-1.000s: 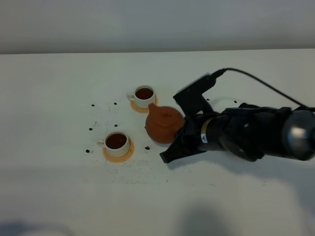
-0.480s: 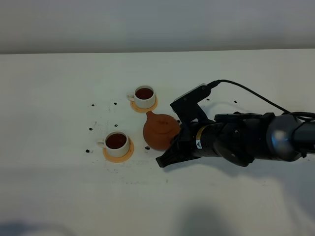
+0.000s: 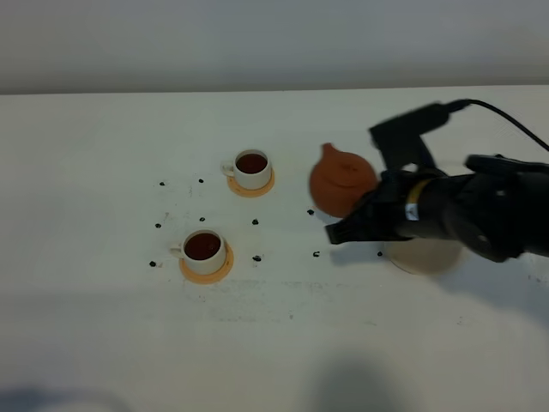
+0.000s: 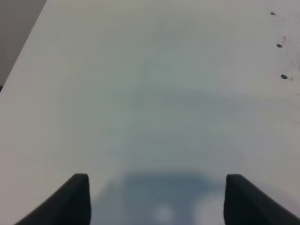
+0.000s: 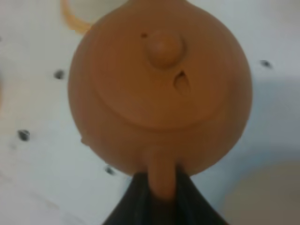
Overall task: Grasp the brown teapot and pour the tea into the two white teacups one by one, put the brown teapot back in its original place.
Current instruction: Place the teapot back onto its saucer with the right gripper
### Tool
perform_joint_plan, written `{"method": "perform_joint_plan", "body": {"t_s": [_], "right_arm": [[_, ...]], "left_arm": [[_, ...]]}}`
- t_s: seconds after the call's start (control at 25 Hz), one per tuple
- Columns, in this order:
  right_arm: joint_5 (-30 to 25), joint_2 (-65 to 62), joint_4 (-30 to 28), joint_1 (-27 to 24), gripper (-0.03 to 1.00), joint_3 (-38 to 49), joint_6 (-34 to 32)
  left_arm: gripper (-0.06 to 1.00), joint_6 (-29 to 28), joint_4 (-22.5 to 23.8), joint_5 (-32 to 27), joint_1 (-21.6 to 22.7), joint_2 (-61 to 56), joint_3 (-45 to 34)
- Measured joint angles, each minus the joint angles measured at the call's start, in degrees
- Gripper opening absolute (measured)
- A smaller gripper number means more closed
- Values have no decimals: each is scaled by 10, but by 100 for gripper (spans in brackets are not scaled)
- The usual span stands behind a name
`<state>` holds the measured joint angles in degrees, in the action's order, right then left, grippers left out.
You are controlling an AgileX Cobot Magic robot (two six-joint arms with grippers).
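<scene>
brown teapot point(image 3: 342, 184) held by its handle, right gripper point(image 5: 160, 187) clamped on it

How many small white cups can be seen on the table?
2. One small white cylindrical cup stands farther back on an orange coaster; the other stands nearer, left, on its coaster. None seems hidden.

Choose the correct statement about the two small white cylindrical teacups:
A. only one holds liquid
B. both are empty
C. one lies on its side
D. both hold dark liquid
D: each small white cylindrical teacup stands upright on an orange-tan coaster, dark inside.
</scene>
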<state>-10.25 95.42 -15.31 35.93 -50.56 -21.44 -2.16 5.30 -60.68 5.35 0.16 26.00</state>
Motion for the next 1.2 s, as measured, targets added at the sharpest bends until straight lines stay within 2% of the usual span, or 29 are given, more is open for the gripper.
{"method": "perform_joint_plan", "body": {"t_s": [0.44, 0.8, 1.2], "right_arm": [[38, -74, 13, -74, 9, 137, -30], [63, -67, 15, -110, 9, 141, -31], [79, 1, 15, -123, 9, 141, -31]], "left_arm": [[57, 0, 0, 0, 0, 0, 0], [57, 0, 0, 0, 0, 0, 0], [57, 0, 0, 0, 0, 0, 0]]}}
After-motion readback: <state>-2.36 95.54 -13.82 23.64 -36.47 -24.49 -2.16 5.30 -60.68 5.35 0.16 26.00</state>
